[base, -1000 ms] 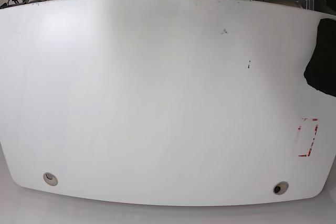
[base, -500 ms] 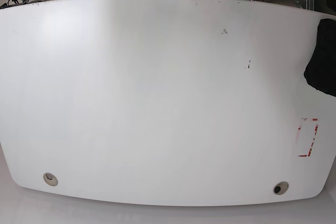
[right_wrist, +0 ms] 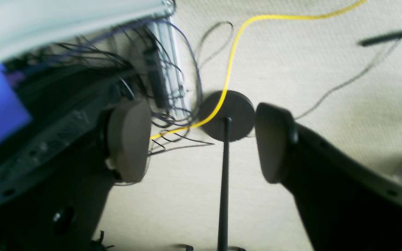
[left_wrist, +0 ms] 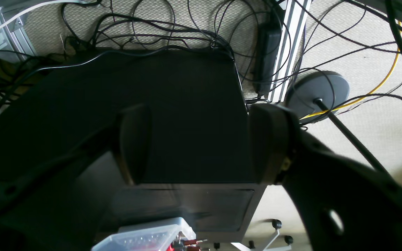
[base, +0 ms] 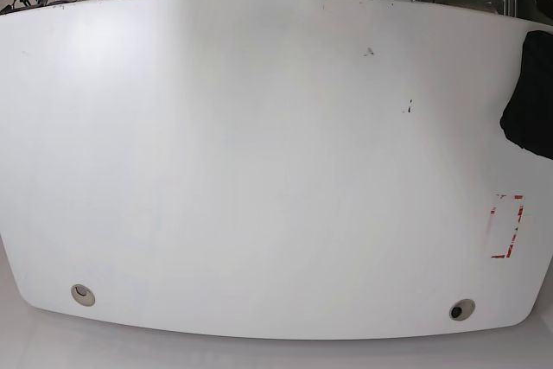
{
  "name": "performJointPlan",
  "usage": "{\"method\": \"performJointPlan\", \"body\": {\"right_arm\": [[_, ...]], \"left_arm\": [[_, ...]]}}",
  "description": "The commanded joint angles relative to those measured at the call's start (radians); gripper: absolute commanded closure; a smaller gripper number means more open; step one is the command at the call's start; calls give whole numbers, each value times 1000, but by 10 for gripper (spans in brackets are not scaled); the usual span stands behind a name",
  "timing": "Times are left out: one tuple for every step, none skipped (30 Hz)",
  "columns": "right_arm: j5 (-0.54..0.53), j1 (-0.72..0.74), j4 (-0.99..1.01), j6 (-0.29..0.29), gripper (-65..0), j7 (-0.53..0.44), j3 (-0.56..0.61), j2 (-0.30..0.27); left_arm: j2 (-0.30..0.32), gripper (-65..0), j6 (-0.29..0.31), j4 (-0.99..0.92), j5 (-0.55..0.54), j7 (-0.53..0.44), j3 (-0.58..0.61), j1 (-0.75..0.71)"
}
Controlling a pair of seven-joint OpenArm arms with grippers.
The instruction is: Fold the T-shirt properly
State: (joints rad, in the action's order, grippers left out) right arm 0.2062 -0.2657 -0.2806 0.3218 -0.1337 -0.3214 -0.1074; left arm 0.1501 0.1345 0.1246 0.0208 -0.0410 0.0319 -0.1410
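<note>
Cloth of the plain black soft T-shirt [base: 531, 92] lies bunched at the white curved worktop's [base: 259, 153] 3 o'clock edge, partly cut off by the base view's frame, with a red-marked rectangle [base: 507, 225] on the surface toward 4 o'clock and two round grommet holes [base: 83, 294] near the 6 o'clock edge. The left gripper [left_wrist: 201, 144] stands with its jaws well apart and nothing between them, pointed at a black box [left_wrist: 173, 115] and tangled cables on the carpet. The right gripper [right_wrist: 201, 141] is likewise spread wide and empty above a round black stand base [right_wrist: 227, 115] crossed by a yellow cable [right_wrist: 236, 48].
</note>
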Motion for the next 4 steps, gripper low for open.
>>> {"method": "performJointPlan", "body": {"right_arm": [[-1,-11,1,6,-442,3,-2,-4],[-1,-11,1,6,-442,3,-2,-4],[-1,-11,1,6,-442,3,-2,-2],[-1,-10,1,6,-442,3,-2,4]], "left_arm": [[6,-397,0,2,-6,2,0,-6],[6,-399,0,2,-8,-3,-2,-7],[6,-399,0,4,-8,-9,-2,-9],[6,-399,0,2,-8,-15,-2,-9]]}}
